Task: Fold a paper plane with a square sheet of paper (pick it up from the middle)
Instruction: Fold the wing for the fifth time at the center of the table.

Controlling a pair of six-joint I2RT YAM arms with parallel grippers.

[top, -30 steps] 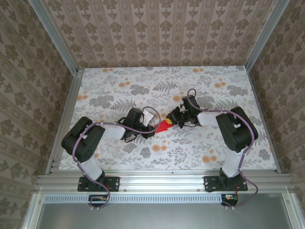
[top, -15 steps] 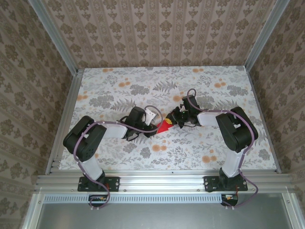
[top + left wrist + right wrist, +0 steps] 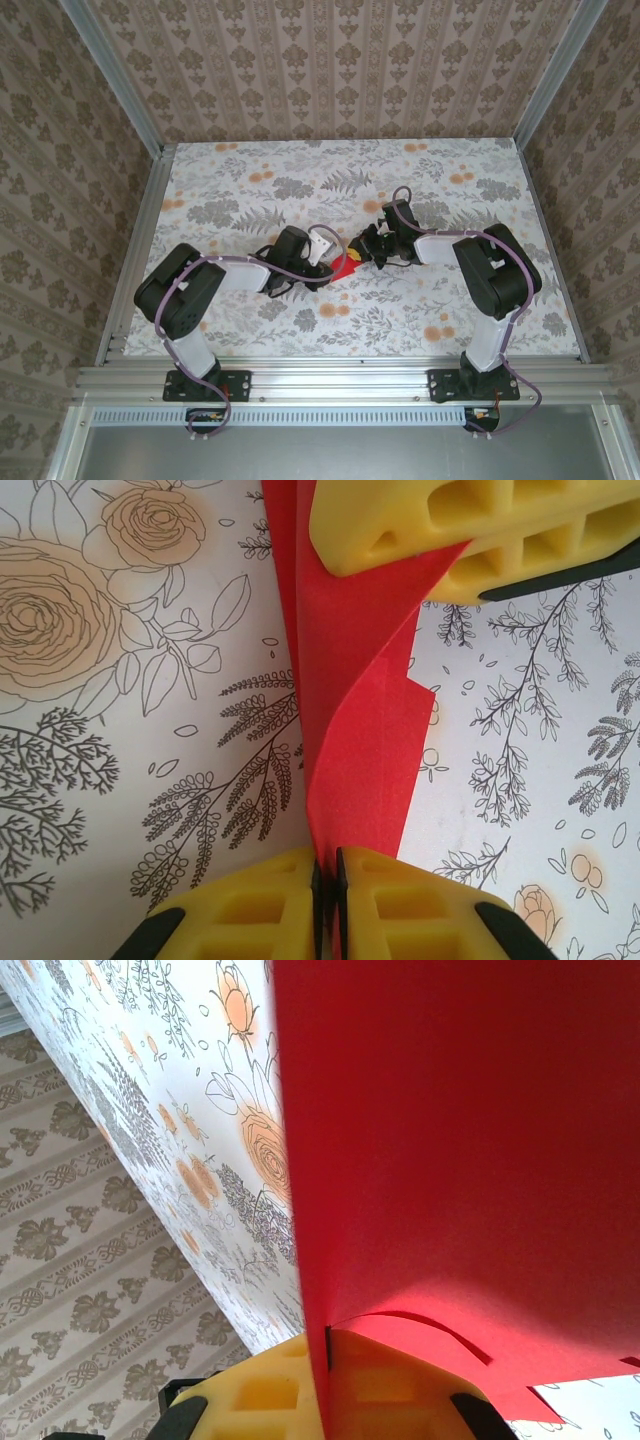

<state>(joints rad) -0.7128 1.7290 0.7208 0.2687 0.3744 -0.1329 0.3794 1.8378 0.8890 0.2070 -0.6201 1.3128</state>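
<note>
Near the middle of the flowered worktop (image 3: pixel 450 200), seen from the top camera, I count two arms, two hands and one piece of red paper (image 3: pixel 345 266). The left hand (image 3: pixel 330 256) comes from the left side and the right hand (image 3: pixel 360 252) from the right side, and the two meet close together with the red paper directly between them. Only a small red part, pointed toward the near edge, is visible under them. In the left wrist view, the left hand (image 3: pixel 328 900) is at the bottom of the picture with its two yellow fingers (image 3: pixel 250 910) pressed almost together, and the lower edge of the red paper (image 3: pixel 345 730) is clamped in the thin gap between them. From there the paper goes up as a narrow folded band of several layers, with one small stepped corner sticking out to the right. At the top, the paper enters between the two yellow fingers of the right hand (image 3: pixel 470 540), which are closed on it. In the right wrist view, the right hand (image 3: pixel 325 1385) shows its yellow fingers (image 3: pixel 260 1395) together at the bottom. The red paper (image 3: pixel 450 1160) comes out from between them and spreads wide over the right part of the picture. So each hand grips one end of the same paper. I cannot tell if the paper touches the worktop (image 3: pixel 100 730).
</note>
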